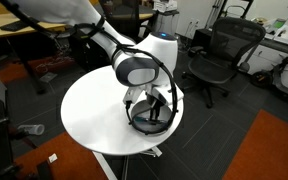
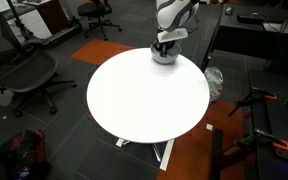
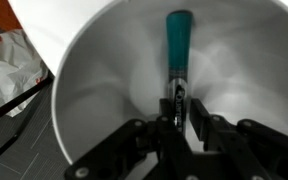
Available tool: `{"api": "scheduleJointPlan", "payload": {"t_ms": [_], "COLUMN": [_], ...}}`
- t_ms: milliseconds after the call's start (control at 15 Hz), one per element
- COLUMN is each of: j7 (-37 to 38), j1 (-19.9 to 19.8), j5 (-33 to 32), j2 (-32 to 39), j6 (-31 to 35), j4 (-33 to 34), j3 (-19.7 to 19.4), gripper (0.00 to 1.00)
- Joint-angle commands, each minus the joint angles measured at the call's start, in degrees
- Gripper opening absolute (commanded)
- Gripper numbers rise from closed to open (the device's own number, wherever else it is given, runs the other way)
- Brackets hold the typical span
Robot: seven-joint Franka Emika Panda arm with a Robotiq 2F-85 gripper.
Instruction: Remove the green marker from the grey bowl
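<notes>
The grey bowl [image 3: 94,90] fills the wrist view, round with a smooth pale inside. The green marker [image 3: 176,45] lies in it, teal with a darker near end that runs between my fingers. My gripper [image 3: 176,112] is down inside the bowl and closing on the marker's near end. In both exterior views the gripper [image 1: 152,108] [image 2: 164,46] reaches into the bowl [image 1: 150,122] [image 2: 164,56] near the edge of the round white table [image 1: 94,115] [image 2: 144,95]. The marker is hidden in the second of those views.
Office chairs [image 1: 219,55] [image 2: 19,75] stand around the table. A crumpled white bag [image 3: 6,65] lies on the floor beside the table's edge. An orange carpet patch [image 1: 274,150] lies next to the table.
</notes>
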Motion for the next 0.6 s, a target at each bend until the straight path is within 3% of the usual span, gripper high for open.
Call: {"api": "scheduleJointPlan", "payload": {"t_ms": [0,133,533], "j7": [-0.7,-1.4,-2.0], "j1": [-0.3,-0.2,0.0], "j5": [1.7,1.6,1.0], "j2": [0.6,-0.9,-7.3], "j6": [-0.2,0.2,0.7], "j4": [1.4,0.2,-4.6], "j3": [0.0,0.0,-1.0], "gripper": [0.0,0.05,0.05]}}
